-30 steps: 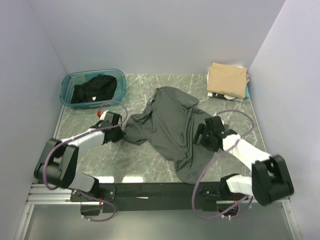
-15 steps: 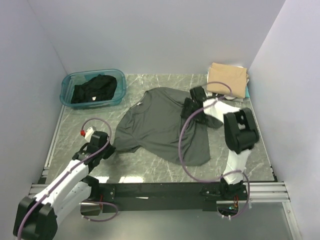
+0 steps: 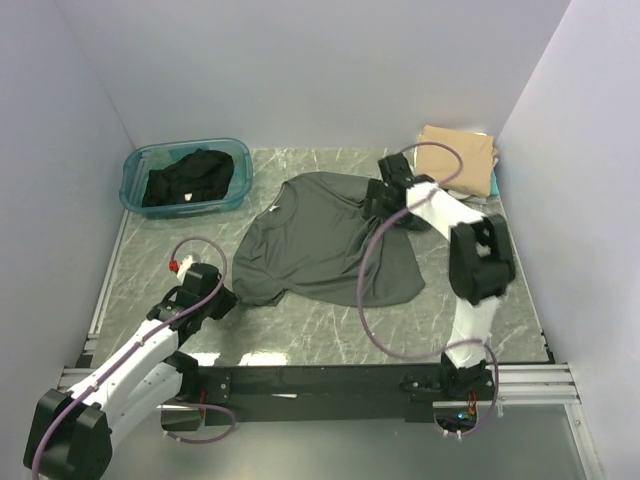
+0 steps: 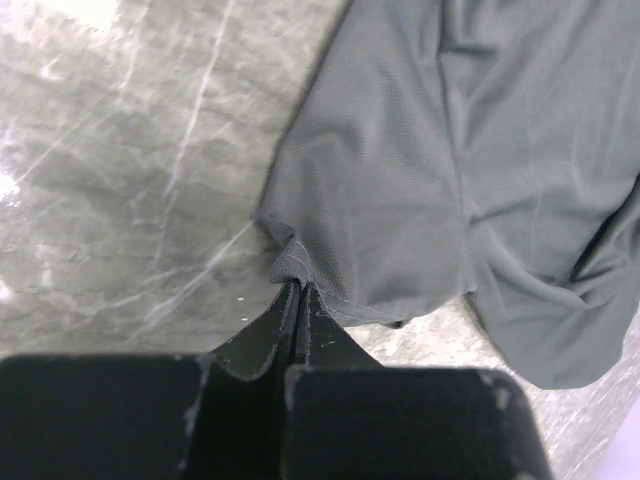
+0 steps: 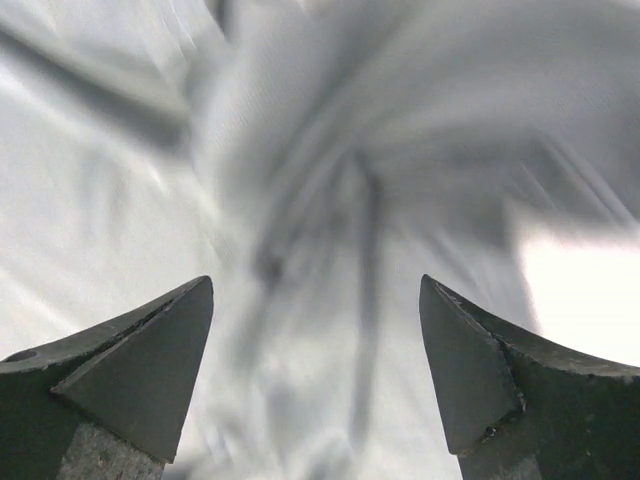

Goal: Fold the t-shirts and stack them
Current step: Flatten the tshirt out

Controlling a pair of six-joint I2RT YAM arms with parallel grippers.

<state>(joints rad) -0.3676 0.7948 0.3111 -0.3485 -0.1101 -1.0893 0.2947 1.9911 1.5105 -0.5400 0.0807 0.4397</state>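
Looking through the right wrist camera, we get little: the view is smeared with blur, and only the two fingers of the right gripper point(image 5: 315, 283) are sharp, standing wide apart with nothing between them. The pale cloth below them is probably the grey shirt point(image 3: 320, 245), though we cannot make out a seam or edge there. From above, that gripper and its arm cover the shirt's far right part, near the tan shirt point(image 3: 455, 155), which lies folded at the back right corner. Whatever lies under the tan shirt is too small to tell. The black shirt point(image 3: 185, 178) sits bunched in the tub point(image 3: 130, 182) at the back left.

The grey shirt lies spread in the middle of the table point(image 3: 300, 335), between the two grippers. The left gripper point(image 4: 295, 288) is clamped on a small pinch of the shirt's edge at its near left corner, and the cloth puckers at the fingertips. The collar, marked by a white speck, points back left toward the tub, and the long axis runs diagonally from there toward the near right.
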